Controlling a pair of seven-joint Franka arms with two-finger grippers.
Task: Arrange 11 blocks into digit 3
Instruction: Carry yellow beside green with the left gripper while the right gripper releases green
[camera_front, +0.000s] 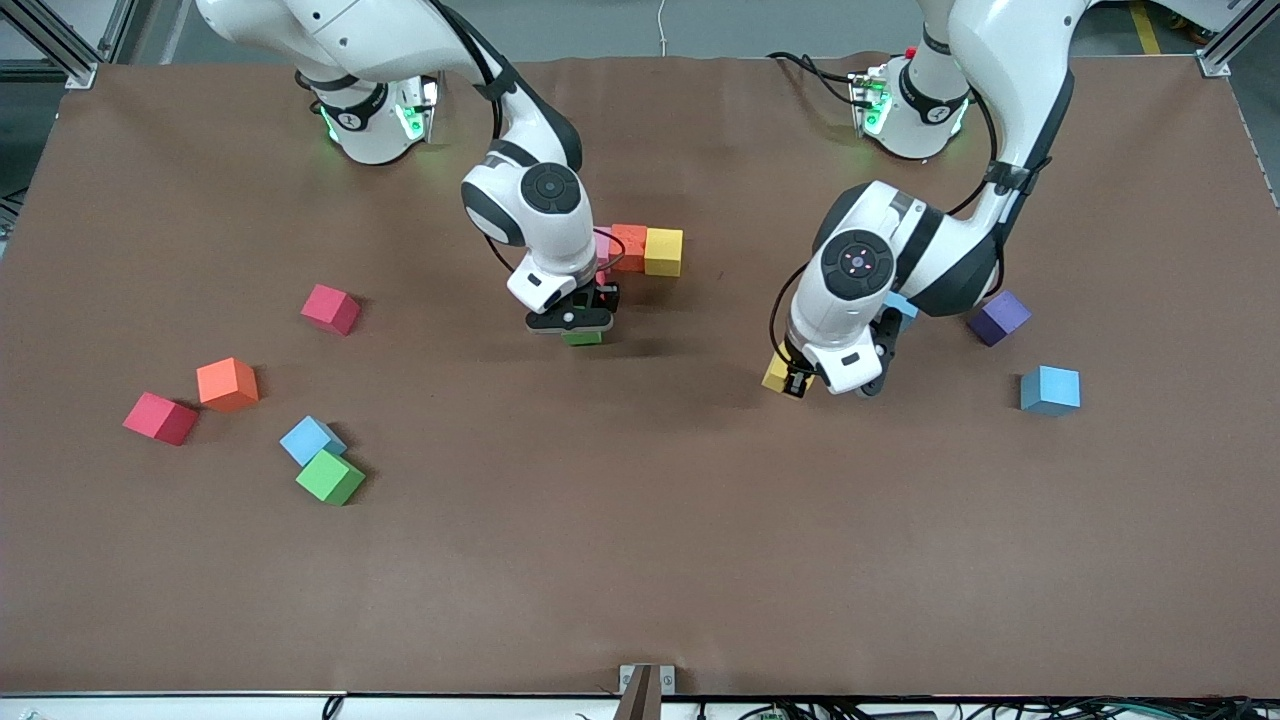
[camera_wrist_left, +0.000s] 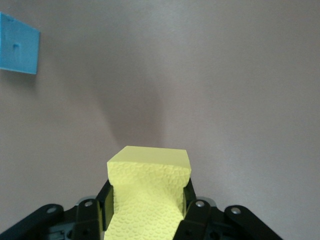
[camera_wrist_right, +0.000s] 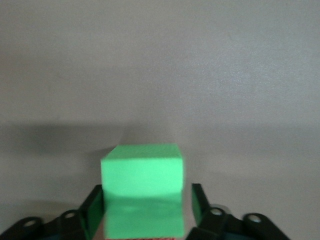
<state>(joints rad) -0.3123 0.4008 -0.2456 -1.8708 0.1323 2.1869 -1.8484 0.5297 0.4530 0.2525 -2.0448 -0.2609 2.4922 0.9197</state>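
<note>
Beneath the right gripper (camera_front: 572, 322), at the middle of the brown table cover (camera_front: 640, 560), sits a small green foam cube (camera_front: 582, 337). In the right wrist view that cube (camera_wrist_right: 142, 192) stands between the fingers with a visible gap on one side, so the jaws appear parted and the cube released rather than gripped.

Just beside this gripper, toward the robot bases, lies the started figure: an orange foam cube (camera_front: 629, 246) touching a yellow foam cube (camera_front: 663, 251), with a pink cube (camera_front: 603, 250) and something red mostly hidden under the wrist.

The left gripper (camera_front: 795, 380) hangs over bare table with its fingers clamped on a second yellow foam cube (camera_wrist_left: 147, 192), squeezed narrow at the grip.

Unplaced stock: near the left gripper, a purple cube (camera_front: 999, 317), a light blue cube (camera_front: 1050, 390), and a further blue one (camera_front: 903, 305) half hidden by the arm. Toward the right arm's end of the table: a dark pink-red cube (camera_front: 330, 308), an orange-red cube (camera_front: 227, 384), a red cube (camera_front: 160, 417), and a blue cube (camera_front: 311, 439) touching a green cube (camera_front: 330, 477).

Assessment: one row and the start of the next are laid; roughly half the work remains.
</note>
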